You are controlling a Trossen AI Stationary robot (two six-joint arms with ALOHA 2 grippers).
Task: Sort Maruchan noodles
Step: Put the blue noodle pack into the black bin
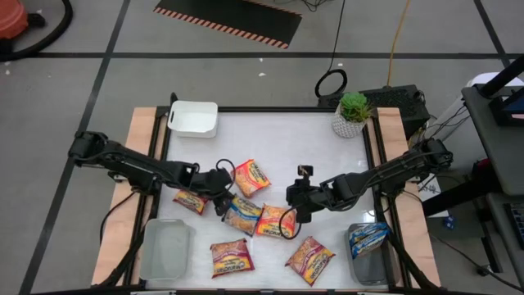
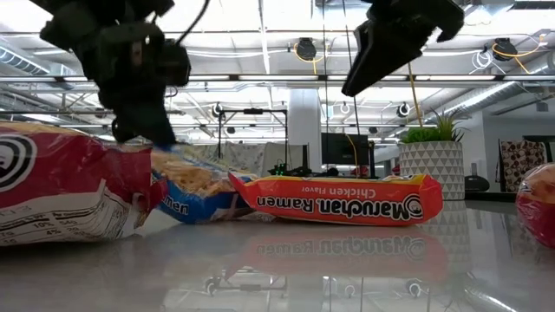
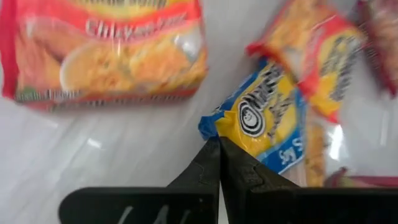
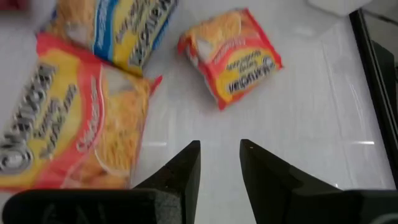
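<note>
A white surface (image 1: pixel 270 139) framed by pale wood rails sits on a grey floor with dark tape lines; a white bin (image 1: pixel 194 118) stands at its far left corner and a potted plant (image 1: pixel 352 113) at the far right. Two clear bins stand at the near edge: the left clear bin (image 1: pixel 166 252) and the right clear bin (image 1: pixel 368 254), which holds a blue packet (image 1: pixel 368 238).

The Maruchan noodles lie scattered across the middle and near part of the surface. An orange-red chicken packet (image 1: pixel 251 177) lies just beyond the centre, a blue-wrapped packet (image 1: pixel 243 213) beside another orange-red packet (image 1: pixel 277 221), a small red packet (image 1: pixel 189 199) to the left, and two more, a dark red packet (image 1: pixel 232 256) and an orange-red near packet (image 1: pixel 309 260), close to the near edge.

The left hand (image 1: pixel 221 202) is at the corner of the blue-wrapped packet, its fingers (image 3: pixel 208 171) pressed together and pinching the wrapper's edge. The right hand (image 1: pixel 296 211) hovers over the surface just beside the orange-red packet, its fingers (image 4: pixel 186 171) narrowly parted and holding nothing.
</note>
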